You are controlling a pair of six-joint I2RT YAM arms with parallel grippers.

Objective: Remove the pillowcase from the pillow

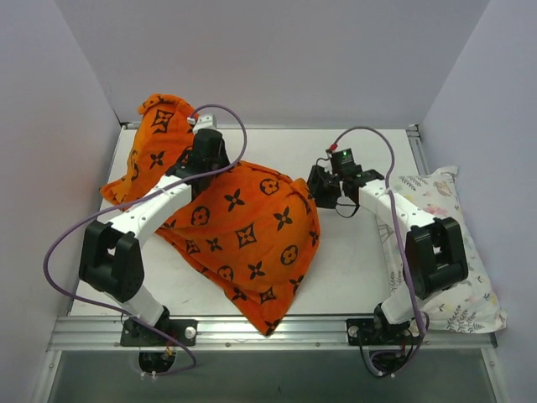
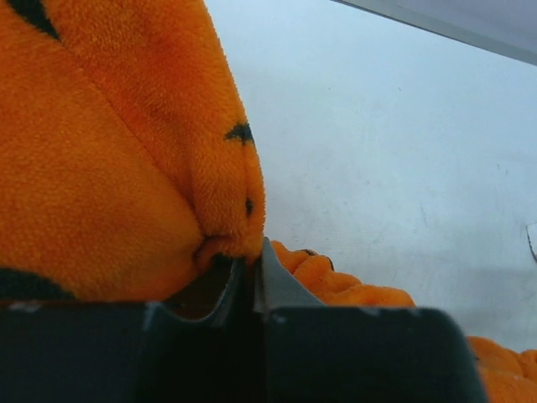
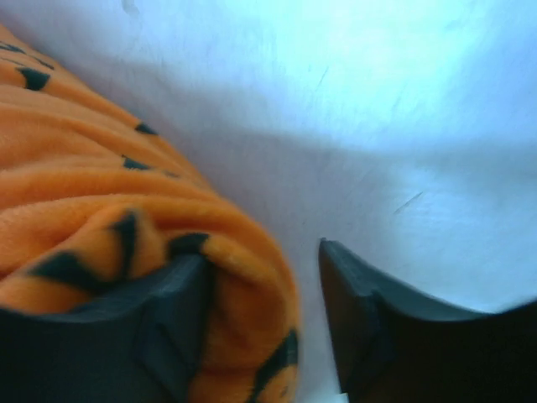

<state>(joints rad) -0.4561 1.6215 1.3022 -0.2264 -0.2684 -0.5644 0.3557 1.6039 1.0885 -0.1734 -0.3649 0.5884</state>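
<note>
Top external view first: the pillowcase [image 1: 247, 227] sprawls across the left and middle of the table [image 1: 352, 269], a plump orange mound with black motifs, and one end is lifted high at the back left. The left gripper [image 2: 250, 267] has that raised end. On the left wrist view its two fingers are pressed together with a pucker of orange fleece pinched right at the tips. The cloth billows up and away on the left, with bare table on the right.

Over to the right gripper [image 3: 262, 252], sitting at the mound's right edge. The right wrist view shows it released, jaws parted. A rolled fold of orange fabric bulges against one finger [image 3: 168, 327] and pushes into the gap, while the other finger [image 3: 361, 319] stands clear of it, table showing between. Nothing is clamped there.

Whatever fills the cover is hidden under the cloth. Along the table's right edge, partly under the right arm, lies a white pastel-print pillow [image 1: 436, 191], apart from the orange fabric.
</note>
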